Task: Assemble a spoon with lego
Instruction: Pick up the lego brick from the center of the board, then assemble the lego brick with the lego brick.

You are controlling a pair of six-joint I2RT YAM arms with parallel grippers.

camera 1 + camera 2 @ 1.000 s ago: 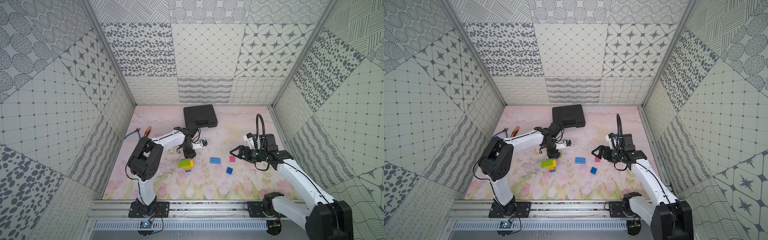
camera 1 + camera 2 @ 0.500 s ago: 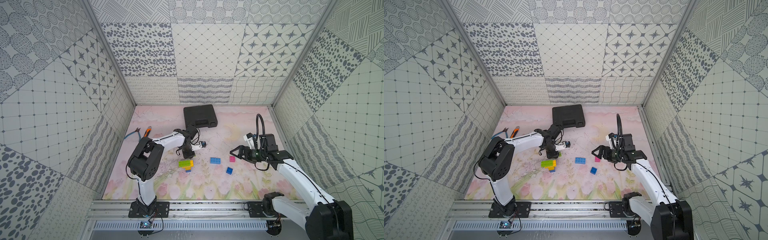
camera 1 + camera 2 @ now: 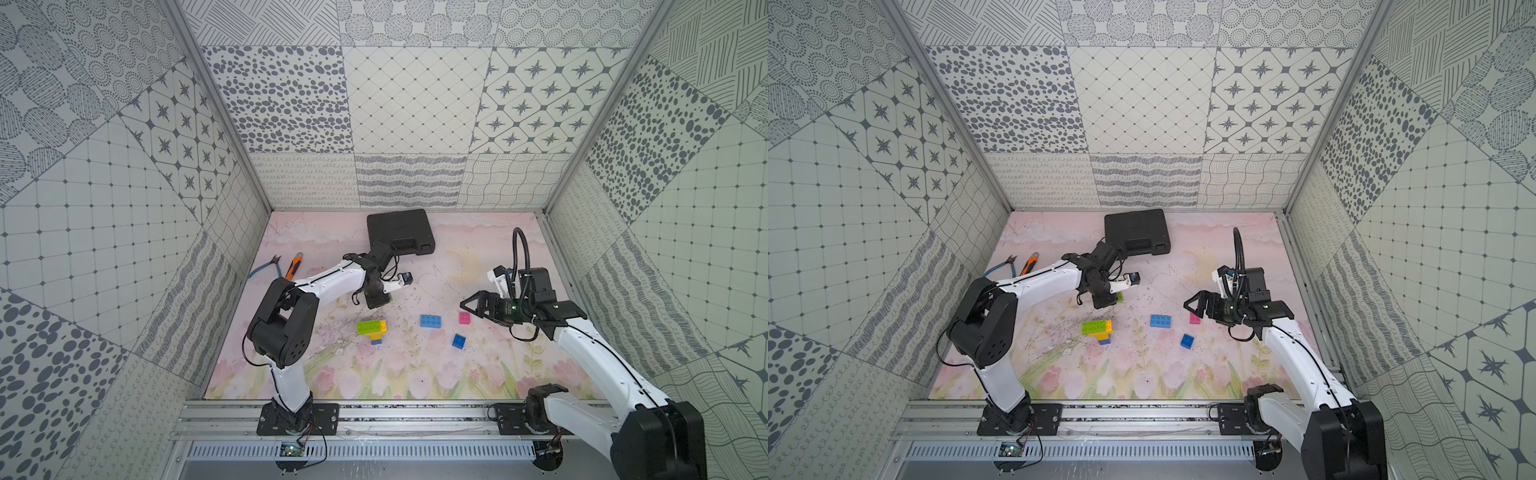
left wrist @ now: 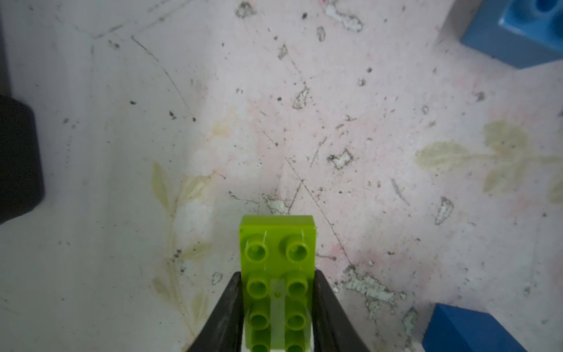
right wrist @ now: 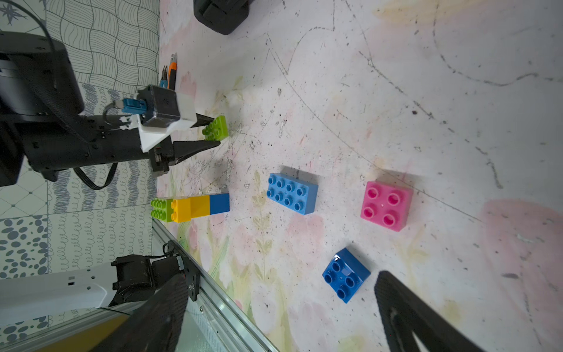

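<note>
1. In both top views my left gripper points down at the mat. Only a sliver of the lime green brick shows beside it in a top view. The partial spoon lies just on the base side of that gripper. My right gripper hangs with its jaws spread, the tips close to the pink brick. The light blue brick sits between my two grippers. The dark blue brick is near the right tips, toward my base.

2. In the left wrist view my fingers press against both long sides of the lime green brick, so this gripper is clamped on it. The brick sticks out ahead of the tips, studs up, and is lifted a little off the mat.

3. In the right wrist view my right jaws stand wide apart with nothing between them. The dark blue brick lies just ahead of one finger. The pink brick and light blue brick are further ahead. Beyond them the partial spoon lies on its side: one lime green oblong, then yellow, then a dark blue end.

4. I judge the task about half done. The stem and one green piece of the bowl are joined. The green brick in my left grip has yet to go on, and the pink, light blue and dark blue bricks lie loose.
</note>
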